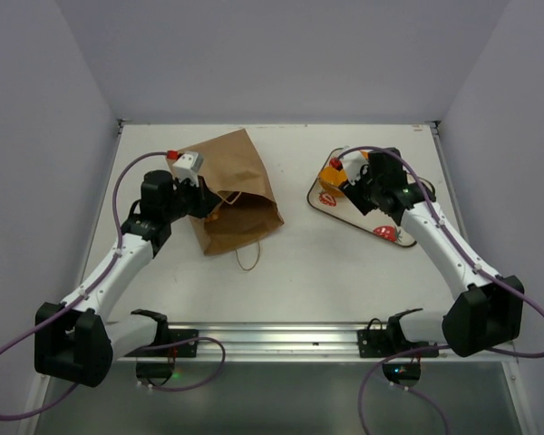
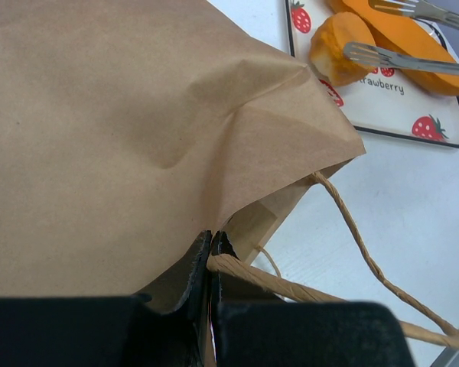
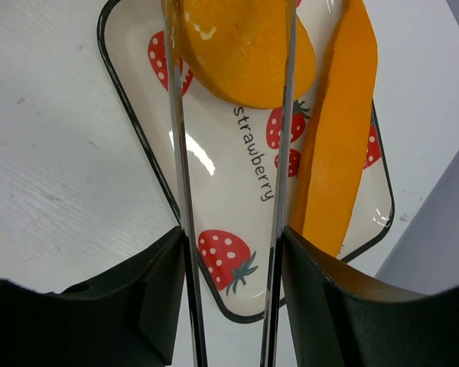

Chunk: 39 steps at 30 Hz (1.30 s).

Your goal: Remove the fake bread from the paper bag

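The brown paper bag point(image 1: 236, 186) lies on its side at centre left with its mouth toward the near side. My left gripper point(image 1: 207, 199) is shut on the bag's mouth edge point(image 2: 212, 241), with a twisted handle point(image 2: 245, 271) lying against its jaws. Two orange pieces of fake bread sit on the strawberry tray point(image 1: 314, 201) to the right: a round piece point(image 3: 245, 53) and a long slice point(image 3: 340, 130). My right gripper point(image 3: 233, 237) holds metal tongs point(image 3: 180, 153), one arm against each finger. The tong arms stand apart, reaching over the round piece.
The bag's second handle point(image 1: 247, 258) loops out onto the table toward the near edge. White walls close in the table on the left, back and right. The tray point(image 2: 398, 107) lies just right of the bag's mouth.
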Tool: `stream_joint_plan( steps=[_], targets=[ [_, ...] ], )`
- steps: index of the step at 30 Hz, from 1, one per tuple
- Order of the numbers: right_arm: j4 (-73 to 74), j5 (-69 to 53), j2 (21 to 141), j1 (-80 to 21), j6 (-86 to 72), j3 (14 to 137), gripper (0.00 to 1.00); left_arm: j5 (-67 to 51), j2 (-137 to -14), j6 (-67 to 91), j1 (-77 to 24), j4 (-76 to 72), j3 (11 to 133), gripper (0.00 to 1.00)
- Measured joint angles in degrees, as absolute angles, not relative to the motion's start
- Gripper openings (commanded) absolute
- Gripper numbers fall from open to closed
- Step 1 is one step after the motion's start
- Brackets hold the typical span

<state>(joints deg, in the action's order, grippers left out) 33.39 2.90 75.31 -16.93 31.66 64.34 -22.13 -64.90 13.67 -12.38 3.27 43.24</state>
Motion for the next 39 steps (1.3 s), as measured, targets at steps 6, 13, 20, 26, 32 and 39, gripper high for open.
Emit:
stream_joint_plan(
  steps=[6,13,20,26,32,39],
  targets=[
    [33.93,1.65,74.78,-16.93,31.42,64.34,0.52,-22.55,-64.9,13.91,-12.38,3.03,43.29,0.05],
    [36.38,-3.66,71.16,-16.93,31.44,64.93,0.51,-23.62,-65.23,14.41,-12.38,3.05,44.93,0.05],
    [39.53,-11.25,67.05,-17.65,32.64,64.95,0.48,-24.34,-66.5,15.49,-12.38,3.77,49.19,0.05],
    [43.0,-16.88,60.49,-22.5,34.85,64.95,0.47,-25.71,-68.75,18.59,-12.38,3.92,51.83,0.05],
    [44.69,-18.81,56.97,-29.67,36.38,64.88,0.47,-27.14,-71.44,22.44,-12.38,3.77,52.73,0.04],
    [43.07,-15.4,61.41,-38.54,37.82,64.73,0.46,-27.73,-72.23,26.04,-12.38,2.72,53.67,0.04]
  ],
)
